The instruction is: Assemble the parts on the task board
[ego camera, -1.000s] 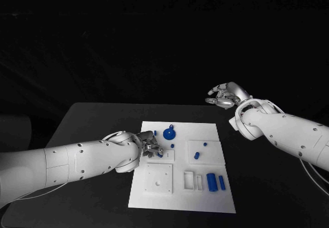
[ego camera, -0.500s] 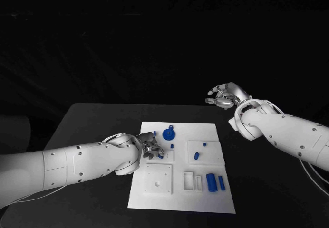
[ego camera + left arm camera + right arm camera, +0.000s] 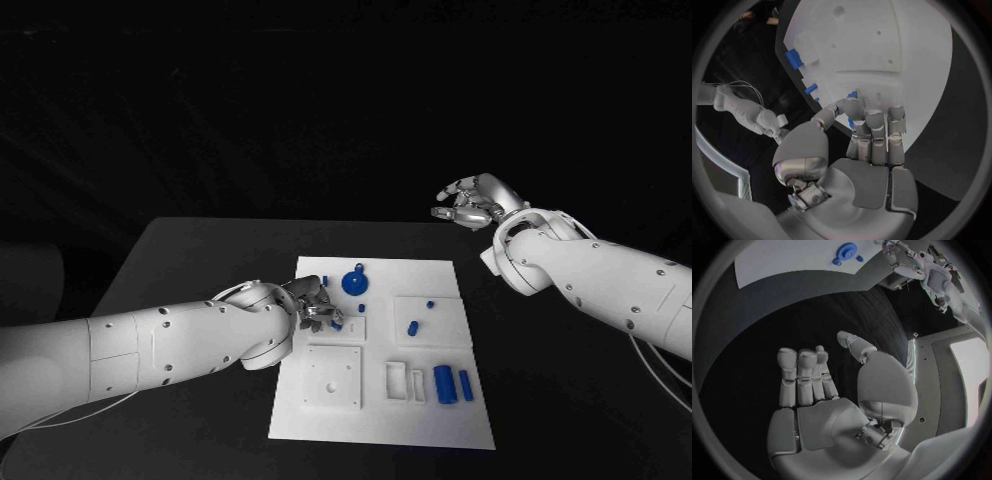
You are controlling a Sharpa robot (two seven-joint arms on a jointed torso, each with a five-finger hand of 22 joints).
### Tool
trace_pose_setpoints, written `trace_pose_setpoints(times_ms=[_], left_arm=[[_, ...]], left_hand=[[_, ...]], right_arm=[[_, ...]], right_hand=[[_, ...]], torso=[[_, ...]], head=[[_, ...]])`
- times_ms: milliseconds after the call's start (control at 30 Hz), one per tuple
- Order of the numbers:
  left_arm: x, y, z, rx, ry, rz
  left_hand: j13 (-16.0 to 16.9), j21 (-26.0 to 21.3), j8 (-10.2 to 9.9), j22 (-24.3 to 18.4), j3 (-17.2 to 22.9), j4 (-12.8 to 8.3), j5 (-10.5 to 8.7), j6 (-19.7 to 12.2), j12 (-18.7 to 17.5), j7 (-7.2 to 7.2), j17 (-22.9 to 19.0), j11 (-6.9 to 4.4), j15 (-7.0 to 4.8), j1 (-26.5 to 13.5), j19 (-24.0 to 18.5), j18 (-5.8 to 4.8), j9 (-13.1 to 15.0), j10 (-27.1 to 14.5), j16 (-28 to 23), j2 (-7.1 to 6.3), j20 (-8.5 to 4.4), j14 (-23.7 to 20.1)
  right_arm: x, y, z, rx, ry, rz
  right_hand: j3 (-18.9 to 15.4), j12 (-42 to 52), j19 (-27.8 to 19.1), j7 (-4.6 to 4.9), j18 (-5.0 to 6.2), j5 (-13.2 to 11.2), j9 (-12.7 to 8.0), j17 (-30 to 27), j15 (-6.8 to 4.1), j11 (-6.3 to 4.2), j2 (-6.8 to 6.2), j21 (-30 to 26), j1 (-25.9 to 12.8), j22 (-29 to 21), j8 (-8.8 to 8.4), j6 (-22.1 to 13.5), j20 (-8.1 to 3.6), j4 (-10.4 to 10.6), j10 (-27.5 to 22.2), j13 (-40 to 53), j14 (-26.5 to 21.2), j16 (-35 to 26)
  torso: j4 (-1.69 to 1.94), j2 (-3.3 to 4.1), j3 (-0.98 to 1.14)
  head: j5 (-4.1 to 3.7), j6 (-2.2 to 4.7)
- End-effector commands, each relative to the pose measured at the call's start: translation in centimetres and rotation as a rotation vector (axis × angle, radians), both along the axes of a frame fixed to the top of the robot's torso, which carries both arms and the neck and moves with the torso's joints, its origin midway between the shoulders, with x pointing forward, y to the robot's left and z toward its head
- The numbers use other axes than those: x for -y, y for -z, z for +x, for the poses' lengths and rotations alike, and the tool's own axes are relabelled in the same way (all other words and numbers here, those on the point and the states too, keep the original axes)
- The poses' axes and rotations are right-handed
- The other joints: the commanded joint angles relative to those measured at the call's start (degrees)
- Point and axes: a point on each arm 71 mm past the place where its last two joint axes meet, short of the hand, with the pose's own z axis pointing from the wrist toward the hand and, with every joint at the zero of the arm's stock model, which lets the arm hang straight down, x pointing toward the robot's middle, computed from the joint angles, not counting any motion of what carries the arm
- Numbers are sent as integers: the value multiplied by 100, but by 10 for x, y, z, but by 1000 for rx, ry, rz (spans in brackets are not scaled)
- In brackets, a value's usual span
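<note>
1. One white task board [image 3: 378,420] sits in the middle of the black table [image 3: 188,260], long side running away from us, and we can see blue parts scattered over it.
2. Up at the far end there's a round blue disc part [image 3: 355,283] with a little stem, plus a small blue bit [image 3: 362,307] just below it. In the right wrist view that same disc [image 3: 846,250] shows near the board's edge.
3. Mid-board on the right there's a short blue peg [image 3: 414,326] lying on a raised white square.
4. Near end, right side: a fat blue cylinder [image 3: 444,382] and a thinner blue rod [image 3: 466,384] lie side by side next to some white slotted blocks [image 3: 405,380]. A white square plate [image 3: 333,377] with a small hole sits left of those.
5. Our left hand [image 3: 312,303] is down on the board's left edge, fingers bunched together. In the left wrist view the fingertips [image 3: 856,107] are pinching a small blue piece [image 3: 852,94] right against the board.
6. Our right hand [image 3: 473,200] hovers well away past the board's far right corner, above the table edge. Fingers [image 3: 799,371] loosely curled and side by side, thumb apart, nothing in them.
</note>
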Motion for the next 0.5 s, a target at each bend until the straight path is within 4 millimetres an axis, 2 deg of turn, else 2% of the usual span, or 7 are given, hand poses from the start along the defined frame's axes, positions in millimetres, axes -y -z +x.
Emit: trace_pose_setpoints(times_ms=[33,500], left_arm=[[1,0,0,14,1,-10],[1,2,1,17,-1,-5]], left_hand=[[-9,12,17,83,36,5,-52,775,40,-679,-10,-263,-93,62,-42,43,1081,-307,34,19,-759,-13],[-21,18,12,80,36,9,-72,774,44,-678,-23,-264,-95,62,-42,43,1087,-311,36,24,-759,-15]], right_arm=[[-1,0,0,-6,-9,-8],[-2,1,0,-10,-12,-8]], right_hand=[[-31,22,-14,28,573,25,5,6,-6,0,56,-26,-17,6,-3,2,-21,-1,-39,-8,30,-30],[-37,25,-13,28,573,38,6,9,-6,-1,57,-28,-21,8,-3,1,-23,-1,-40,-11,31,-31]], torso=[[-1,-2,0],[-2,-2,1]], head=[[1,-8],[-9,-6]])
